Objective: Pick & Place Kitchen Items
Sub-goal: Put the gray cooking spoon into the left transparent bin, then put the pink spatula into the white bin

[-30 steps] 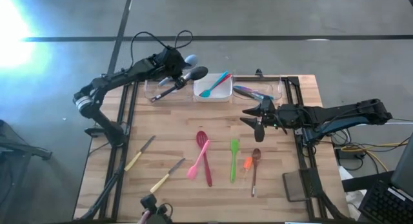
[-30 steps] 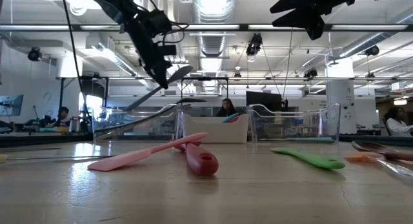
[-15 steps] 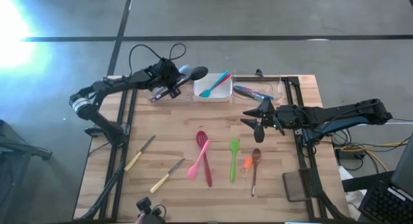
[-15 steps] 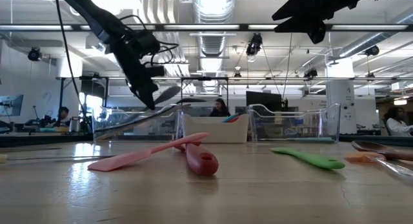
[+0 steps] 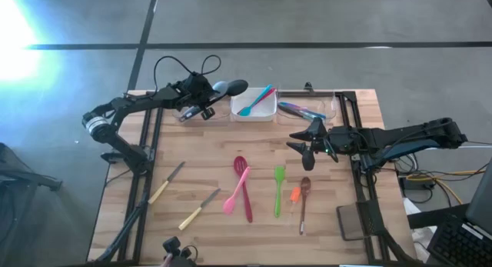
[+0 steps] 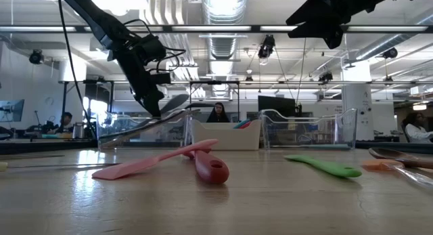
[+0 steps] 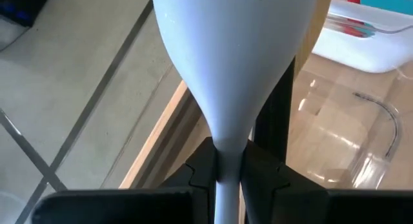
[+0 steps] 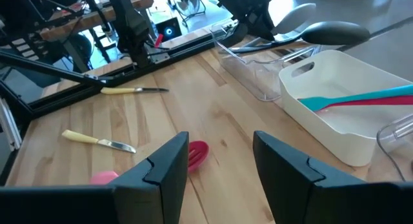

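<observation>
I've got the counter (image 5: 254, 151) w/ spoons and knives spread mid-counter. Left pincer (image 5: 201, 99) is clenched on a grey spoon (image 7: 226, 69) over the clear tray (image 5: 196, 111). Right pincer (image 5: 302, 142) hangs released above the green spatula (image 5: 278, 188).

In the left wrist view the pale spoon (image 7: 232, 62) is cut off at twelve o'clock. The clear tray (image 6: 139, 130) at the table's eleven o'clock is blurred in the low view.
</observation>
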Controlling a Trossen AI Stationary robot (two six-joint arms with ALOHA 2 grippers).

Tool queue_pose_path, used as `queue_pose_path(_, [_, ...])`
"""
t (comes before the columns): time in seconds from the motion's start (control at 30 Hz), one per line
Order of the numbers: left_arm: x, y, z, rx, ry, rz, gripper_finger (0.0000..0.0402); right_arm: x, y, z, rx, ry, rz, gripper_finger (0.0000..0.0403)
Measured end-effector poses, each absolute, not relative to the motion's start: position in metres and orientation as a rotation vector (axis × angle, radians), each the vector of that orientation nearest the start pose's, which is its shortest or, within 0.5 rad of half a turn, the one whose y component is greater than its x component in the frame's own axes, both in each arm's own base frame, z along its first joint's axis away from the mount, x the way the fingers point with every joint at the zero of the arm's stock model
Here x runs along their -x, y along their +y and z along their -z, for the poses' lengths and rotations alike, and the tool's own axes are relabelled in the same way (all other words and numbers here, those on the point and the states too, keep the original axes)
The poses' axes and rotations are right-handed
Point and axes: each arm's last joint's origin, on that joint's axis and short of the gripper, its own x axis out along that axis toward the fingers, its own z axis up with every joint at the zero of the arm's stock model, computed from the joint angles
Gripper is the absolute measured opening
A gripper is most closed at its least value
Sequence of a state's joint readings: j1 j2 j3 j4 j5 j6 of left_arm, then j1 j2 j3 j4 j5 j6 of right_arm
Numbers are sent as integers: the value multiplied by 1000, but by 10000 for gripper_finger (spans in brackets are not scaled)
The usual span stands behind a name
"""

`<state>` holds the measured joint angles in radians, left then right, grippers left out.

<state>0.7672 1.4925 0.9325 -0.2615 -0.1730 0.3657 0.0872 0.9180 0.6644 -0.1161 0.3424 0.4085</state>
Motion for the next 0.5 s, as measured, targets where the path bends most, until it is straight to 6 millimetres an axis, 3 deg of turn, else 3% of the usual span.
queue_pose_path(0.3, [-215, 215, -217, -64, 956, -726, 115, -200, 8, -273, -333, 308, 325, 166])
queue_pose_path(0.5, [-215, 215, -217, -65, 959, -734, 135, -200, 8, -273, -351, 307, 328, 166])
